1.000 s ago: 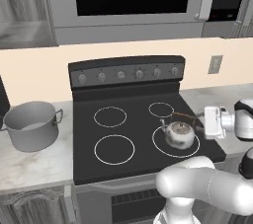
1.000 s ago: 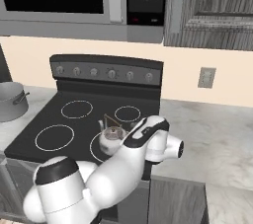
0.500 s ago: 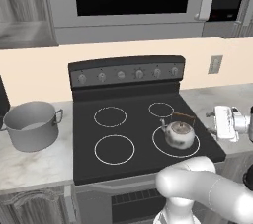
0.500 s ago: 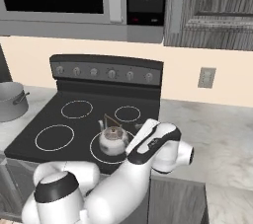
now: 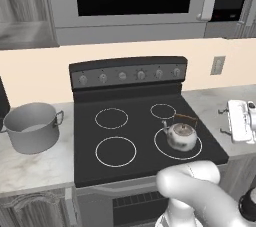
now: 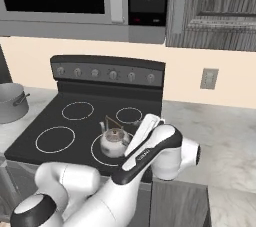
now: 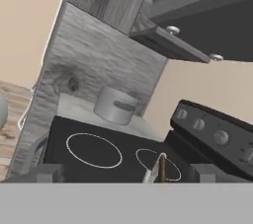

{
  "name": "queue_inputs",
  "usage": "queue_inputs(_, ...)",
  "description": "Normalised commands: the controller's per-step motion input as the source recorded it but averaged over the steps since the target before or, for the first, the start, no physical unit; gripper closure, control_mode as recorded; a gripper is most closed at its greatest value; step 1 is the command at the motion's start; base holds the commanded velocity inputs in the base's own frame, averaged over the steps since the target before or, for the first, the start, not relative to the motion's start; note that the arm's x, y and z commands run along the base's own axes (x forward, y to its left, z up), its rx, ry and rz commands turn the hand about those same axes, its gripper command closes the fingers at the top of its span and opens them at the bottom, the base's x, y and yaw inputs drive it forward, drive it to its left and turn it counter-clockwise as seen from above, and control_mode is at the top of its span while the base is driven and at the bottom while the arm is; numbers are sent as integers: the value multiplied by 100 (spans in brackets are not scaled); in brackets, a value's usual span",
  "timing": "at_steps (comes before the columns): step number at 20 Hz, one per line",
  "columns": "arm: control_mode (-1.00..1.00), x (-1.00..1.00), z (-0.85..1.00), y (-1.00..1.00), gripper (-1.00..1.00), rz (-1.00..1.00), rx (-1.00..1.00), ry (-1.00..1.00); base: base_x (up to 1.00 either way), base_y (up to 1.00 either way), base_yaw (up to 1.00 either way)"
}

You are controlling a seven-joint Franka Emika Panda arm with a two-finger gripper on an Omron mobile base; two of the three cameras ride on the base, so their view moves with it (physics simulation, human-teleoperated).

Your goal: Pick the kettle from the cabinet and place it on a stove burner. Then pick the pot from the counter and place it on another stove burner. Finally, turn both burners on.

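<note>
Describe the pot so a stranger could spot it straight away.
Start at the black glass cooktop under the silver microwave. On the pale marbled stone counter to its left stands the large plain grey metal pot. It is lidless and straight-sided with loop handles, far bigger than the small shiny silver kettle.

- One kettle (image 5: 181, 136), shiny and small, on the cooktop (image 5: 145, 161).
- One pot (image 5: 32, 127), big and grey, on the counter (image 5: 30, 166).
- Four white burner rings on the black glass: two larger burners (image 5: 115, 151), two smaller.
- Six knobs along the stove's back panel (image 5: 129, 74).
- One wall outlet (image 5: 218, 65).
- One microwave (image 5: 135, 1) overhead.
</note>
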Motion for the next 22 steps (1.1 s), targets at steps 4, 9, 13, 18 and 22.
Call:
queue_inputs(4,-100,-35,57,35,-100,0,-14,-8,0,0,0)
queue_inputs(9,-100,-31,56,52,-100,0,-16,-5,0,0,0)
queue_inputs(13,-100,-32,46,60,-100,0,-17,-5,0,0,0)
queue_inputs(18,-100,-23,37,66,-100,1,-18,-2,0,0,0)
queue_inputs(22,-100,-11,23,80,-100,4,-19,0,0,0,0)
